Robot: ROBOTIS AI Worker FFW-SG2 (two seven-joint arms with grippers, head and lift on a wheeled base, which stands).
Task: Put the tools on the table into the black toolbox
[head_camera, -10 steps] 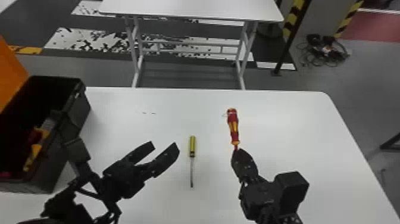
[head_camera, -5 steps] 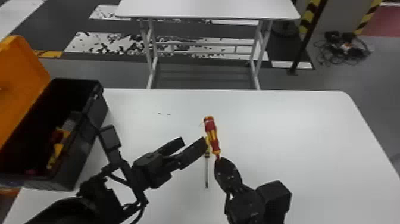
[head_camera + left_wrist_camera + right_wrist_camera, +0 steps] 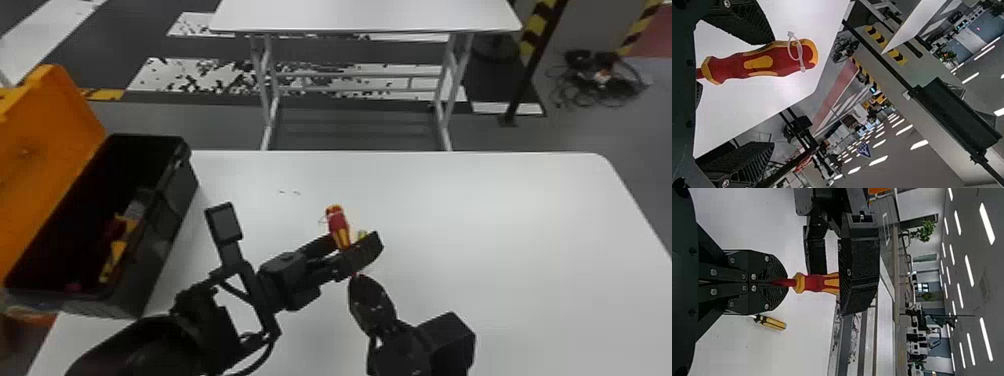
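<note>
Red screwdriver (image 3: 817, 283): being clamped by right gripper (image 3: 786, 282); around its handle (image 3: 758, 63), parted left gripper (image 3: 770, 93), centring being advised before closing.

Screwdriver handle (image 3: 760, 62): smooth plastic, slight sheen. Toolbox (image 3: 167, 230): black plastic, smooth. Tabletop (image 3: 475, 225): smooth, faint gloss.

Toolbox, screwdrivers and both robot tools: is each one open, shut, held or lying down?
Black toolbox: open, with things inside.
Orange lid: raised.
Red-and-yellow screwdriver: held by its red shaft, off the table.
Yellow-and-black screwdriver: lying on the table.
Left tool: open, fingers either side of the red-and-yellow handle.
Right tool: shut on the red shaft.
</note>
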